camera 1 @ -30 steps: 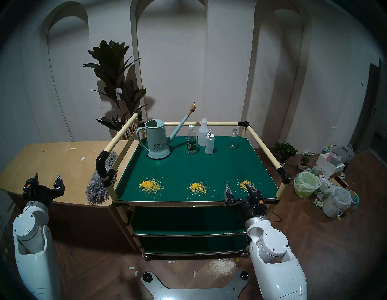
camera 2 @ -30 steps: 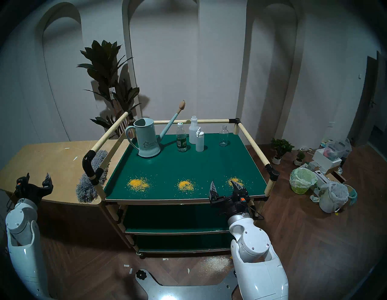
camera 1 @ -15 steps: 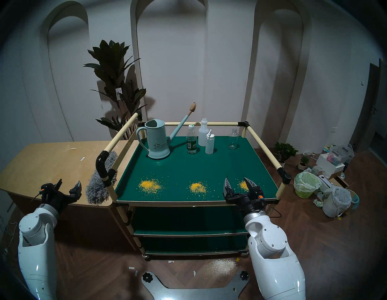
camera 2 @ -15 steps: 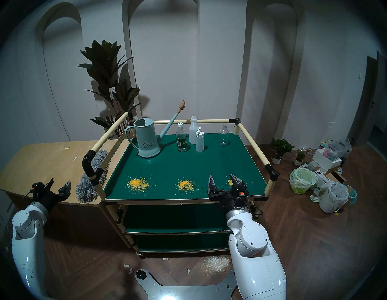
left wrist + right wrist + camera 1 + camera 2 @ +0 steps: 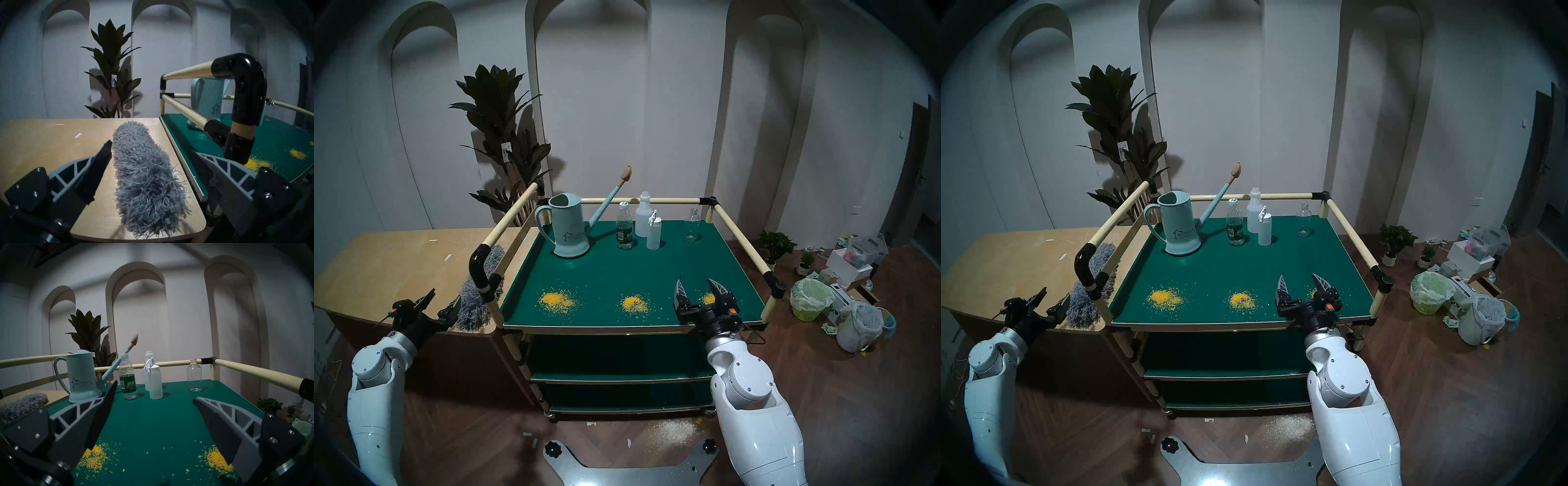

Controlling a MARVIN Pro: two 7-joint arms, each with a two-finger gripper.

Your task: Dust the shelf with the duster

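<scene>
Now closing in on the duster (image 5: 146, 171), lying on the bench (image 5: 398, 258) left of the shelf (image 5: 653, 271): left claw (image 5: 444, 300) spread wide, nearer than before. Right claw (image 5: 699, 288) idling wide, empty.

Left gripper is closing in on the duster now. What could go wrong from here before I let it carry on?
1. The duster lies on the wooden counter tight against the cart's black corner joint; the open left gripper may clip it.
2. Only fluff sits between the fingers, so a grasp there could slip.
3. Sweeping the yellow crumbs off the shelf could hit the open right gripper hovering above it.
</scene>
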